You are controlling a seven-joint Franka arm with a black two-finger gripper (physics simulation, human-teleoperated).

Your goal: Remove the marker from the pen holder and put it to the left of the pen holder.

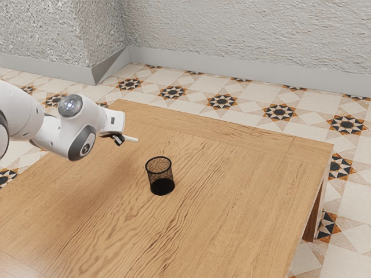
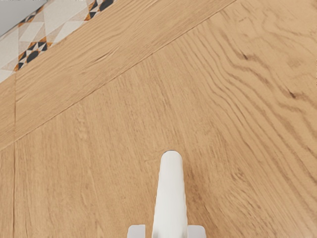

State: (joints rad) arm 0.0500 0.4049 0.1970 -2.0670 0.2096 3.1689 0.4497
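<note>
My gripper [image 1: 120,139] is shut on the white marker [image 1: 132,139], which sticks out toward the exterior view's right, above the wooden table. In the wrist view the marker [image 2: 171,193] extends away from the hand, and my gripper [image 2: 167,232] has a fingertip on each side of it. The black mesh pen holder [image 1: 160,175] stands upright on the table, nearer the exterior camera than the gripper and further to the exterior view's right. No marker shows through its mesh.
The wooden table [image 1: 232,191] spreads beneath the hand and around the pen holder. Its far edge runs behind the gripper, with patterned floor tiles [image 1: 222,101] and a grey wall [image 1: 249,35] beyond.
</note>
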